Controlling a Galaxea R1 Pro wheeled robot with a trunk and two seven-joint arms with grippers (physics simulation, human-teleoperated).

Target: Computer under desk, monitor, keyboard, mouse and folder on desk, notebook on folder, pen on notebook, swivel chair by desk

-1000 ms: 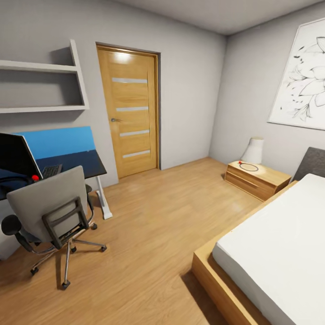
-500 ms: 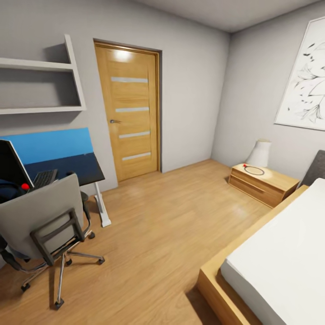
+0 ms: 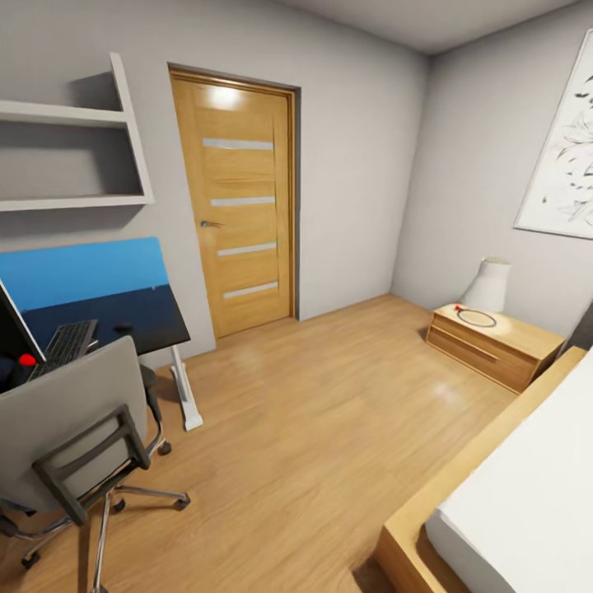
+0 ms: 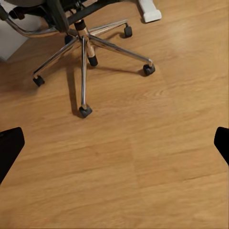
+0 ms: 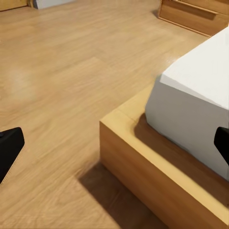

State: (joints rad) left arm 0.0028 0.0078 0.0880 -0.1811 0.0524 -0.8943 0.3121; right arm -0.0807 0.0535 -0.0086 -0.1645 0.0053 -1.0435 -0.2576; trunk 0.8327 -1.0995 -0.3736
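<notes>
We face a grey-walled bedroom with a light wooden plank floor (image 3: 329, 428). At the right near corner lies a bed (image 3: 527, 502) with a white mattress on a light-wood frame; in the right wrist view its corner sits just under the right end effector (image 5: 114, 143), whose black fingers (image 5: 9, 148) stand wide apart at both edges, empty. On the far wall stands a tall honey-coloured wooden door (image 3: 239, 206) with four pale glass strips. At the far left, the black-topped tabletop (image 3: 115, 317) on white legs stands against a bright blue wall panel (image 3: 82, 268). Pulled up to its near side, the grey padded swivel chair (image 3: 70, 420) turns its back to us; the left wrist view shows its chrome five-legged base on black castors, beyond the left end effector (image 4: 114, 145), likewise spread open and empty. A white L-shaped wall shelf (image 3: 82, 148) hangs above. A low light-wood bedside cabinet (image 3: 494, 344) carries a white lamp (image 3: 487, 286). The dark grey keyboard (image 3: 64, 346) lies on the tabletop, just right of the black monitor (image 3: 11, 333) at the frame's edge.
</notes>
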